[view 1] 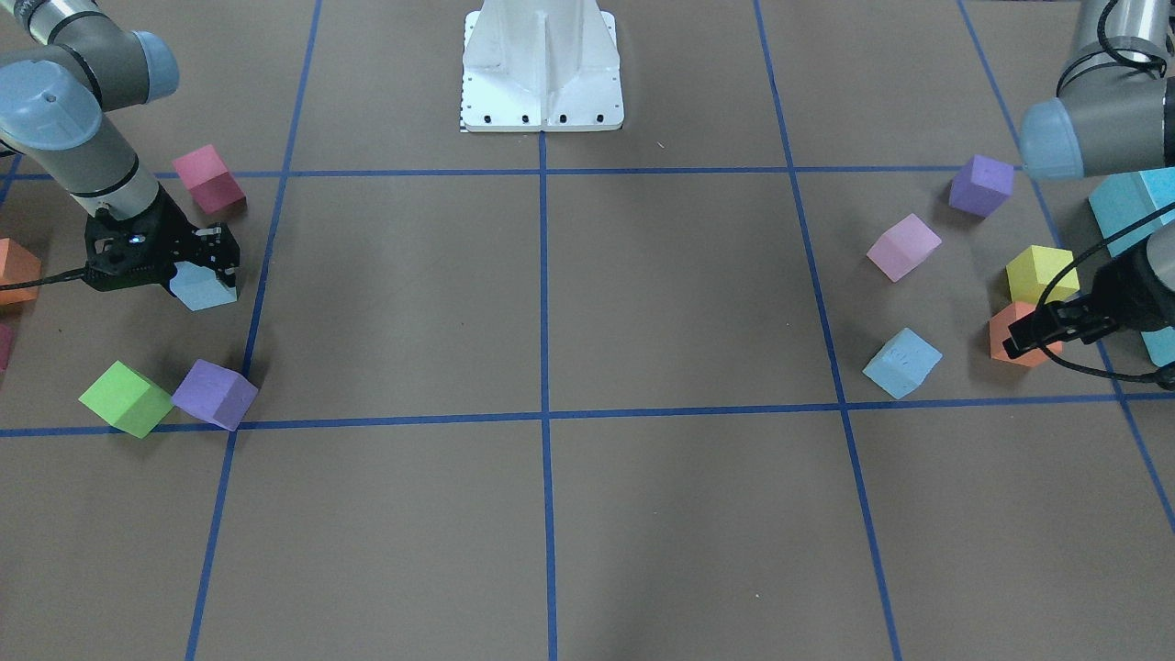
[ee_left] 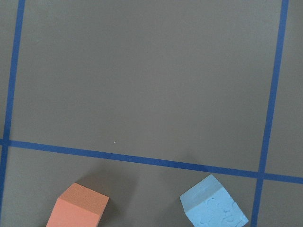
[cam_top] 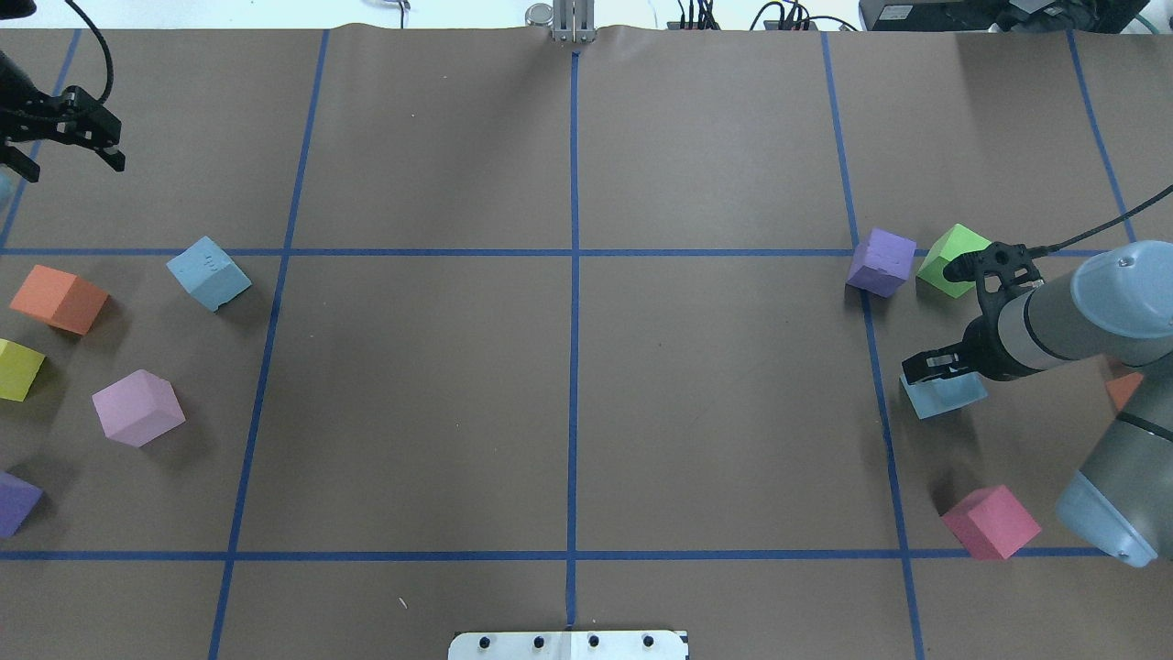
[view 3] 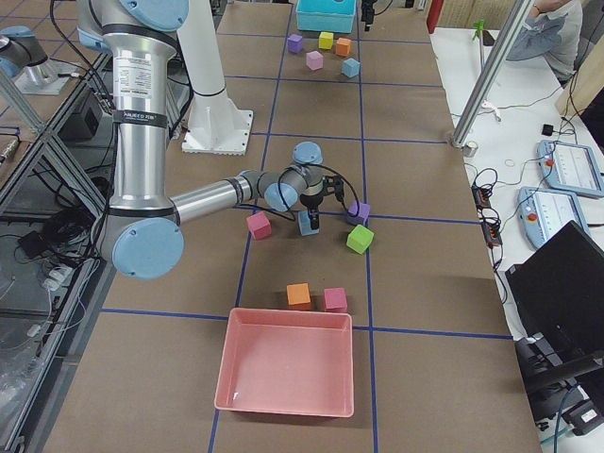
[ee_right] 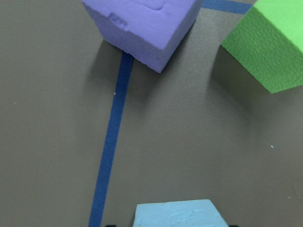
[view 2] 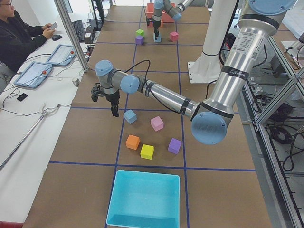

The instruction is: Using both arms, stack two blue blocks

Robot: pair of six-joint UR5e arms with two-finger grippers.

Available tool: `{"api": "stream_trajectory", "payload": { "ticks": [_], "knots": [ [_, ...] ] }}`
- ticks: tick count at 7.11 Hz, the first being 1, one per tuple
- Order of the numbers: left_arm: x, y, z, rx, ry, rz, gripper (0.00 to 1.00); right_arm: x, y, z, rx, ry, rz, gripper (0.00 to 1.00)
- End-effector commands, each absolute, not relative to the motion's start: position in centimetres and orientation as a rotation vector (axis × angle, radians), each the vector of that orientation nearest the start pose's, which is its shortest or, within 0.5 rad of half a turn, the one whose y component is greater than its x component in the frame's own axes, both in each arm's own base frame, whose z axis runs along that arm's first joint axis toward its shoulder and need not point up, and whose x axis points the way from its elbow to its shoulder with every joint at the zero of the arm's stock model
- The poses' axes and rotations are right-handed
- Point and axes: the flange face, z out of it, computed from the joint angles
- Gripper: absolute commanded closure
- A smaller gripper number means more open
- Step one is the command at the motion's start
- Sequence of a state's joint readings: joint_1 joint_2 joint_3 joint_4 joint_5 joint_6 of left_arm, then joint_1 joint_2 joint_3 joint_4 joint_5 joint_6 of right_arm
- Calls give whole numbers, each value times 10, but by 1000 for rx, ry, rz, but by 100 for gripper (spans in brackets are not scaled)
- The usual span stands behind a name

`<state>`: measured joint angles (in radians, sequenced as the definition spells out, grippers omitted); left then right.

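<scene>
One pale blue block (cam_top: pixel 944 394) sits between the fingers of my right gripper (cam_top: pixel 935 371), low at the table on the right side. It also shows in the front view (view 1: pixel 204 286) and at the bottom of the right wrist view (ee_right: pixel 177 213). The right gripper (view 1: pixel 197 268) is closing on it. The other blue block (cam_top: pixel 209 273), with a faint embossed mark, lies free on the left side and shows in the left wrist view (ee_left: pixel 213 208). My left gripper (cam_top: pixel 69 160) is open and empty, held above the table beyond that block.
A purple cube (cam_top: pixel 882 261) and a green cube (cam_top: pixel 953 259) lie just past the right gripper, and a red cube (cam_top: pixel 990 522) lies nearer the robot. Orange (cam_top: pixel 60 298), yellow (cam_top: pixel 18 368) and pink (cam_top: pixel 137 408) cubes lie at the left. A turquoise box (view 2: pixel 145 199) and a pink tray (view 3: pixel 286 363) stand at the table's ends.
</scene>
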<state>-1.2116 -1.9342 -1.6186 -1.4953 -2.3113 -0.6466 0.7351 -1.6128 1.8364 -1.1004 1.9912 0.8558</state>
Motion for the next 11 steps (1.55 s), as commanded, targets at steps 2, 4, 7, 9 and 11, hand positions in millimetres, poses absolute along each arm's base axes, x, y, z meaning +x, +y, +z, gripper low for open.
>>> {"api": "stream_trajectory", "payload": {
  "ticks": [2,4,7,9,11],
  "knots": [
    [196,-614,443,-88,817,-179,0,-309,-404,499,160,-789,-133,49],
    [214,-616,452,-86,840,-212,1,-310,-405,502,159,-783,-134,49],
    [220,-615,454,-71,812,-231,1,-311,-403,502,158,-785,-139,49],
    [232,-611,452,-95,809,-261,1,-315,-405,490,166,-807,-148,50],
    [250,-611,466,-73,800,-288,1,-303,-410,474,146,-854,-142,50]
  ]
}}
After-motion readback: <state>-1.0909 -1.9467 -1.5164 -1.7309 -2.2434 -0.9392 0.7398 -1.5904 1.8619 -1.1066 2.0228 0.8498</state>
